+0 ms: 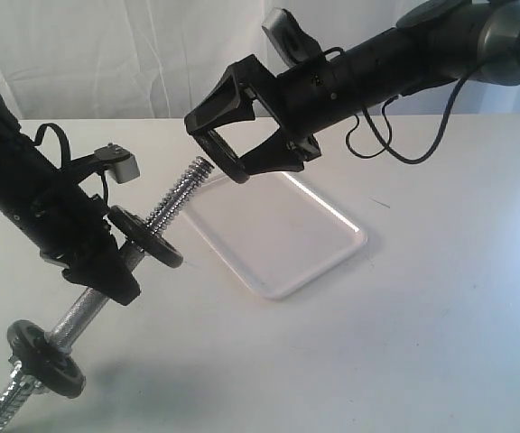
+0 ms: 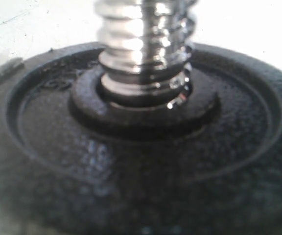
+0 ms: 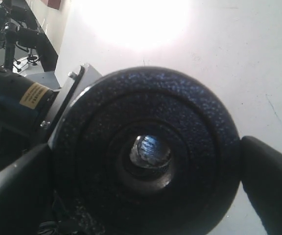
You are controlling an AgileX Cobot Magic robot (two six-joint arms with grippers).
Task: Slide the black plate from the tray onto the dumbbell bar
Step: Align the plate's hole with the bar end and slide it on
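We saw the black plate point(image 3: 190, 112), a round cast disc with a pebbled matte skin and a sunken ring around its centre hole, held by its rim in the right jaws, one dark finger point(image 3: 273, 186) pressed against each side. It hung in the air above the tray point(image 1: 283, 239), just off the upper tip of the dumbbell bar point(image 1: 181, 194). Through the hole the right wrist view showed the bar's shiny end; whether metal touched plate we could not tell. The bar was bright chrome, coarsely threaded at both ends and knurled in the middle, tilted up toward the right arm point(image 1: 377, 54). The left jaws were closed around its middle, holding it clear of the tabletop point(image 1: 422, 316). A second disc point(image 1: 147, 236) of the same grainy black sat on the thread just above that grip, and a third disc point(image 1: 45, 358) sat near the low end. The tray was shallow, glossy white, with rounded corners and a low rim. The tabletop was plain matte white with a few faint scuffs. Pale draped cloth point(image 1: 134, 54) hung behind it.
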